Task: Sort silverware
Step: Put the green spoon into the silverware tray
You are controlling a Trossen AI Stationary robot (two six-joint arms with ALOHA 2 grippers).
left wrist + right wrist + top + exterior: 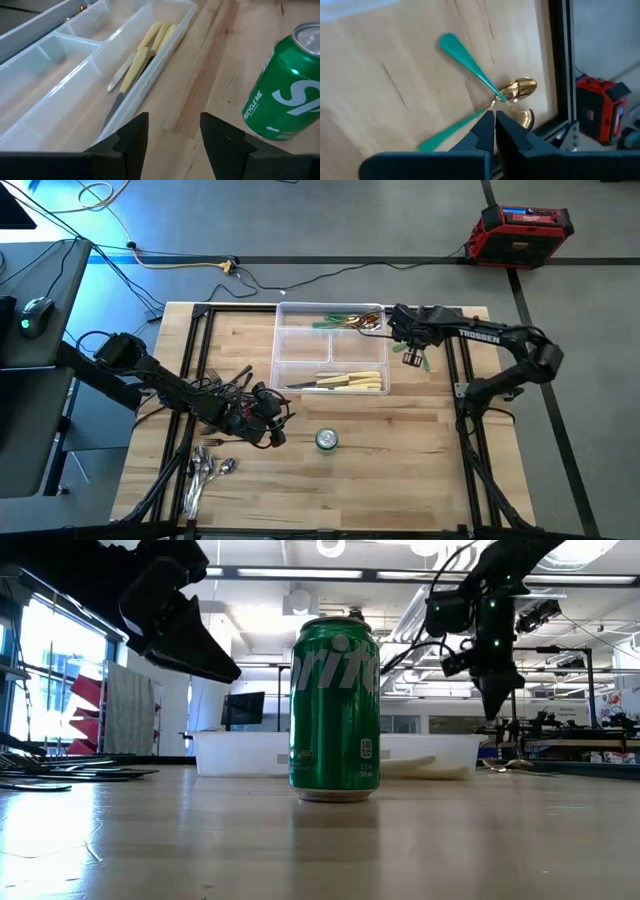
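Note:
Two green-handled spoons with gold bowls [470,65] [445,135] lie crossed near the table's far right, beside the clear tray [330,352]. My right gripper [495,117] [409,357] points down over the crossing, shut. More green pieces [345,322] fill the tray's far compartment and cream-handled knives [348,382] [142,55] its near one. Dark forks [225,380] and silver spoons [205,470] lie at the left. My left gripper [172,135] [275,420] hovers open between the tray and the can. My right gripper has its shut fingertips [487,117] above the neck of the lower green-handled spoon [479,116], coming from above and across it. The fingers hide that spot, but they only stand over it.
A green soda can [326,440] [335,710] [285,100] stands upright near the middle of the table's near half. The black table frame rail [560,55] runs close beside the two spoons. Bare wood lies right of the can.

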